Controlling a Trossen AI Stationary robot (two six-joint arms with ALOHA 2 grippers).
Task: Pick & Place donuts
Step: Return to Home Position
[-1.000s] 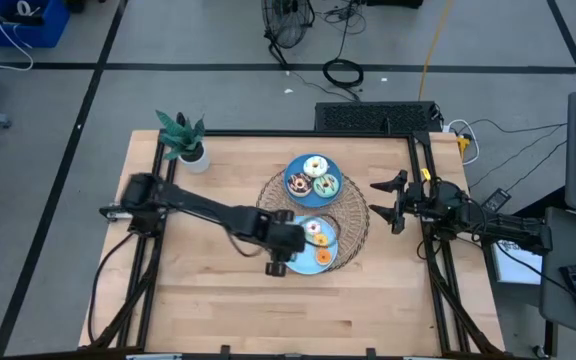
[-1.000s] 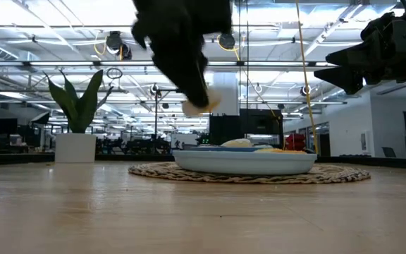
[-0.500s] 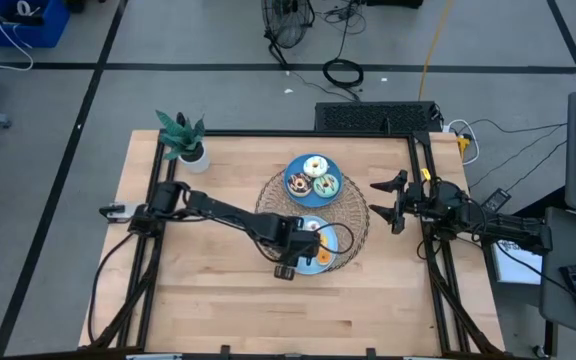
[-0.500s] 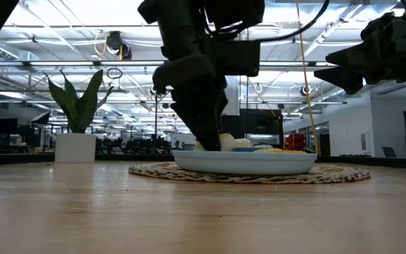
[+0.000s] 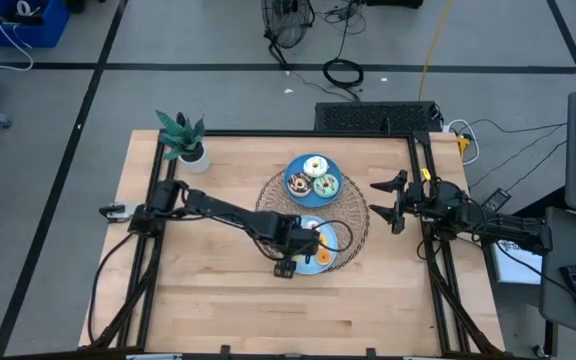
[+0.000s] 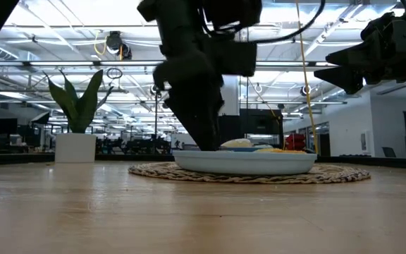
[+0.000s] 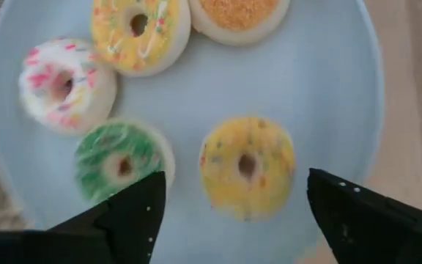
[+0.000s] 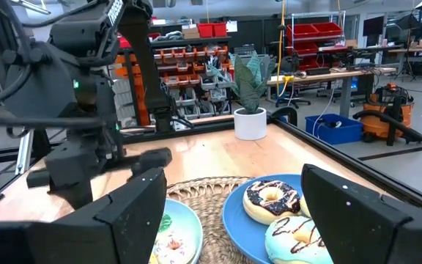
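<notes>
The left tool (image 7: 234,178) hangs low over the pale plate (image 7: 328,88), fingers spread wide and gripping nothing. The yellow donut (image 7: 247,165) lies flat on the plate in the gap between the fingers and, as far as the left wrist view shows, touches neither. Four more lie flat on this plate: the green donut (image 7: 119,161) just beside the yellow one, the pink-flecked donut (image 7: 64,84) beyond the green one, the drizzled donut (image 7: 139,26) next to that, and the orange donut (image 7: 244,15) near the rim, partly cut off by the picture's edge. In the low view the tool's tips are hidden behind the plate's near rim. The dark plate (image 5: 293,170) sits just beside the pale one, towards the far side of the table (image 5: 218,290), and both rest on a round woven mat (image 5: 353,215) near the middle. The dark plate carries the white donut (image 5: 315,165), the brown donut (image 5: 298,184) and the teal donut (image 5: 326,185), close together. The right tool (image 5: 376,199) waits at the table's right edge, off the mat and raised well above the surface, fingers spread and empty, facing the plates. A plant (image 5: 181,135) in a white pot stands at the far left corner, well apart from the plates
</notes>
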